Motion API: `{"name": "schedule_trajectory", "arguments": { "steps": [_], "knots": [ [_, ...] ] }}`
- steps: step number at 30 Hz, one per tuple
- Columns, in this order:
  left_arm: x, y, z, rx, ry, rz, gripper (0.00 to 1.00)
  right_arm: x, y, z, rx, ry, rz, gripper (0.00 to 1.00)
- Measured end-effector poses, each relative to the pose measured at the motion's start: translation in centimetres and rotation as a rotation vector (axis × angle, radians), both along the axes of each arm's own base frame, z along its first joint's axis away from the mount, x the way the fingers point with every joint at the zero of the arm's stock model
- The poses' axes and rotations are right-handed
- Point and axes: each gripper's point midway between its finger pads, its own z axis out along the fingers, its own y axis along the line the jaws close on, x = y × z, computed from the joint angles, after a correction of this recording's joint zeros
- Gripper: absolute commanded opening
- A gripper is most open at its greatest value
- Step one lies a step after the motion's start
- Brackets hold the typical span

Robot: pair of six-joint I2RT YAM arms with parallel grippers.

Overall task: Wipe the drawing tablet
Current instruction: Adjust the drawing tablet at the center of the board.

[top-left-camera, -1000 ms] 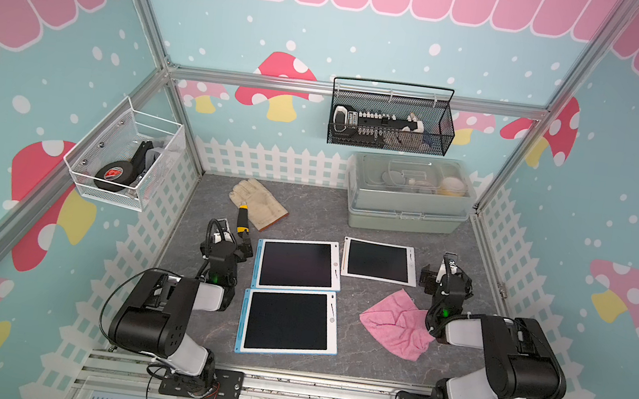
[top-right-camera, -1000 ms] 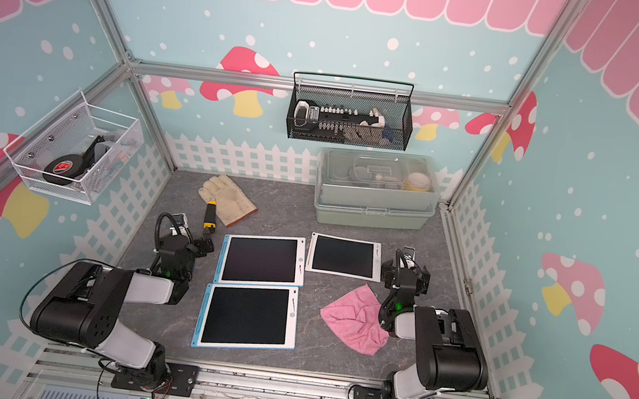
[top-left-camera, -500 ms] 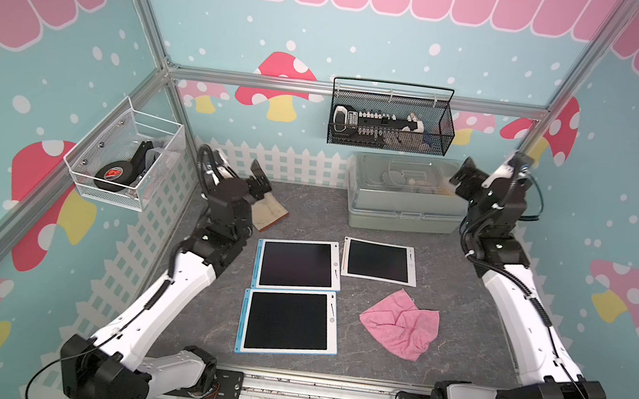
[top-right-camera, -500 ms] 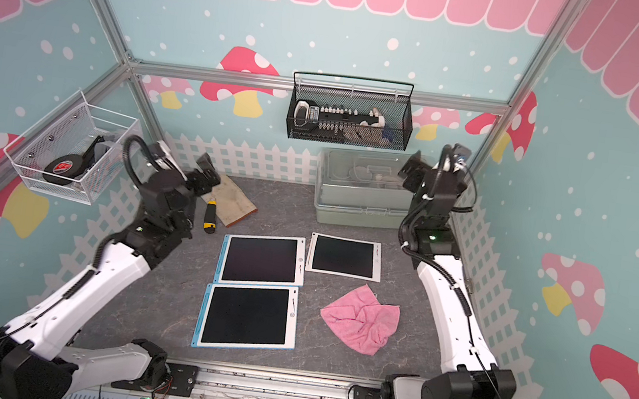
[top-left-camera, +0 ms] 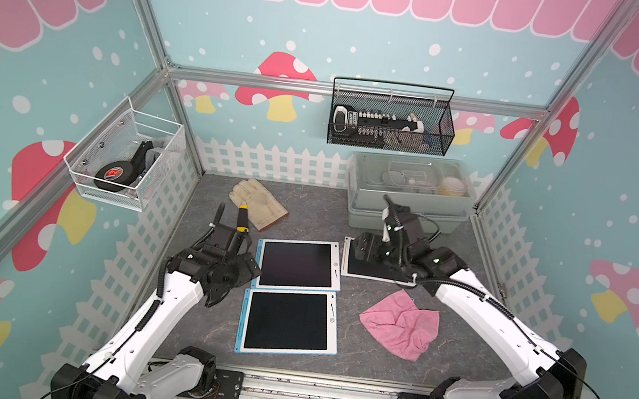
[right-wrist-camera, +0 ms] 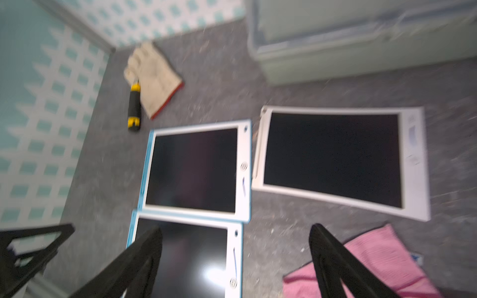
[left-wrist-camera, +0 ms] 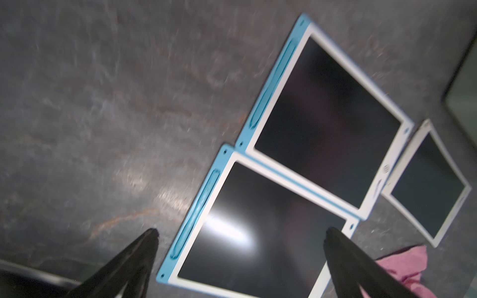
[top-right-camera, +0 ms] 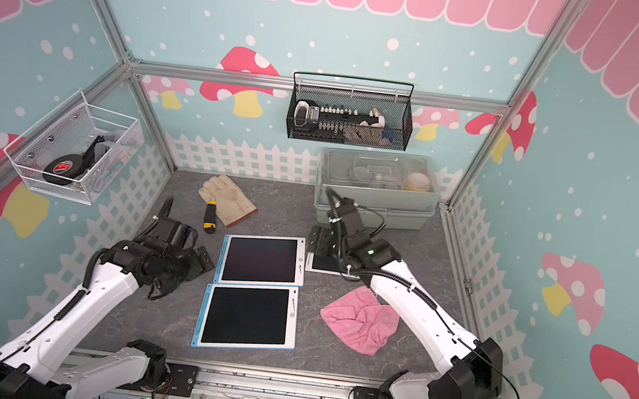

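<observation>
right pincer (right-wrist-camera: pixel 236 228) is released, jaws spread wide and empty, over the white drawing tablet (right-wrist-camera: pixel 333 157) at 1 o'clock on the counter (top-left-camera: pixel 371 366). left pincer (left-wrist-camera: pixel 241 231) is likewise released, at 9. the pink cloth (top-left-camera: pixel 402 324) lies ungrasped at 4. risks: pinching one loose fold so the cloth trails, bare fingertips scraping a screen, or the loose blue-edged tablets (top-left-camera: pixel 296 264) at centre, edge to edge, sliding when wiped.

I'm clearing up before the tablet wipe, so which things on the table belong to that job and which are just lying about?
For the job: pink cloth, far blue-edged drawing tablet, near blue-edged drawing tablet, white drawing tablet.
Lying about: work glove, yellow-and-black handled tool, lidded plastic box.
</observation>
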Motion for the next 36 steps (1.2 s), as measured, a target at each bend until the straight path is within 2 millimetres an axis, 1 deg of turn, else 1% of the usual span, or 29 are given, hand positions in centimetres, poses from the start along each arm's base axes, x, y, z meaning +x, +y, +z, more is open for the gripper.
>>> {"name": "schedule_trajectory", "arguments": {
  "steps": [1,2,3,4,5,6,8,10,13,15,18,20,24,27,31,36],
  "knots": [
    [-0.8,0.2,-0.8,-0.015,0.031,0.006,0.99,-1.8,1.1,-1.9,0.010,0.059,0.035,0.92],
    [-1.7,0.4,-1.8,-0.034,0.067,0.019,0.99,-3.5,1.7,-4.1,0.018,0.122,0.060,0.93],
    [-2.2,0.4,-2.6,-0.055,0.091,0.029,0.99,-4.9,1.9,-6.2,0.032,0.176,0.067,0.94],
    [-2.6,0.3,-3.2,-0.074,0.109,0.031,0.99,-5.9,1.6,-7.9,0.039,0.224,0.060,0.94],
    [-2.8,0.0,-3.7,-0.098,0.117,0.031,0.99,-7.0,1.2,-10.1,0.045,0.279,0.048,0.94],
    [-2.8,-0.3,-3.9,-0.120,0.113,0.027,0.99,-7.9,0.8,-11.7,0.050,0.323,0.036,0.94],
    [-2.6,-0.8,-3.8,-0.155,0.099,0.021,0.99,-9.4,0.2,-14.0,0.057,0.396,0.023,0.94],
    [-2.0,-1.3,-3.7,-0.182,0.084,0.024,0.99,-9.9,0.7,-14.5,0.088,0.429,0.035,0.94],
    [-1.5,-1.6,-3.9,-0.207,0.079,0.041,0.99,-9.5,2.8,-14.5,0.162,0.445,0.079,0.94],
    [-1.6,-1.6,-4.4,-0.210,0.077,0.055,0.99,-9.3,4.2,-15.1,0.198,0.466,0.104,0.93],
    [-1.8,-1.5,-5.3,-0.216,0.090,0.074,0.99,-9.3,5.3,-16.3,0.223,0.506,0.120,0.92],
    [-2.2,-1.5,-6.1,-0.214,0.113,0.082,0.99,-9.4,5.6,-16.8,0.226,0.525,0.125,0.91],
    [-3.1,-1.4,-7.9,-0.206,0.153,0.091,0.99,-9.4,6.3,-17.1,0.246,0.542,0.140,0.91],
    [-3.3,-1.4,-8.9,-0.213,0.151,0.100,0.99,-9.2,6.8,-17.3,0.261,0.553,0.143,0.91],
    [-3.3,-1.9,-9.9,-0.236,0.133,0.102,0.99,-9.0,7.1,-17.2,0.271,0.553,0.143,0.91],
    [-2.3,-2.9,-9.7,-0.277,0.072,0.092,0.99,-8.3,7.4,-17.1,0.255,0.550,0.135,0.90]
  ]
}}
